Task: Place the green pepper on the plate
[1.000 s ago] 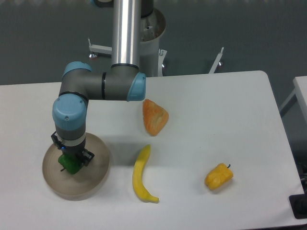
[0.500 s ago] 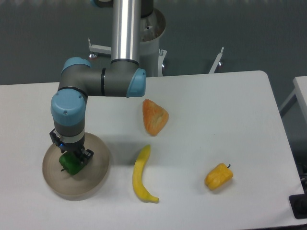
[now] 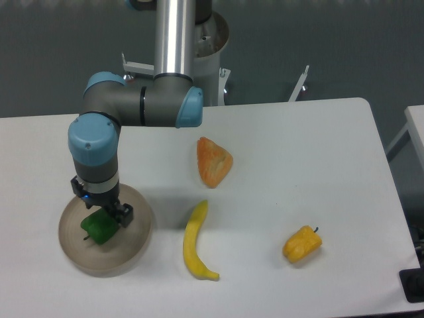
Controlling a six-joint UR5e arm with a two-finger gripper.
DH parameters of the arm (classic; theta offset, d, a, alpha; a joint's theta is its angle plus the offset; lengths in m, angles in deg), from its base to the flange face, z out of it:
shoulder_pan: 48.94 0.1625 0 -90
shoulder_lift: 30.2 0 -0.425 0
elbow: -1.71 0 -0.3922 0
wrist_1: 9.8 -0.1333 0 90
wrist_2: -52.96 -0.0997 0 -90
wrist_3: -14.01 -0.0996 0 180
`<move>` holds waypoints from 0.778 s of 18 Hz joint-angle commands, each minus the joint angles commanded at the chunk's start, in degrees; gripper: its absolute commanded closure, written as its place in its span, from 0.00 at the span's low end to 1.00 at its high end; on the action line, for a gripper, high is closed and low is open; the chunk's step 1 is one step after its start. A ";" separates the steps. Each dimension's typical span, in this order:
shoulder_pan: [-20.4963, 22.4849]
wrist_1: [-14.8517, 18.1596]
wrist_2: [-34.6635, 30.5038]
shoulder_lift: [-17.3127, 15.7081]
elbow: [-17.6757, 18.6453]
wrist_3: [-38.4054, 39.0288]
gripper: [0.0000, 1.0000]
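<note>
Gripper [image 3: 101,215] right above green pepper [image 3: 99,229] sitting on the plate [image 3: 76,255], can't tell if fingers are parted, I judge release step, next I'd lift straight up clear.

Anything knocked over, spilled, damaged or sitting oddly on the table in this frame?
Nothing stands out. The green pepper sits on the plate under the gripper, and the banana, the orange wedge and the yellow pepper lie apart on the table, looking intact.
</note>
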 joint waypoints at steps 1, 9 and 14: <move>1.49 -0.09 -0.88 0.00 -0.35 -0.35 0.00; 16.35 0.26 -3.61 -1.14 -4.05 -20.01 0.00; 20.75 0.09 -5.90 0.35 -4.40 -33.38 0.00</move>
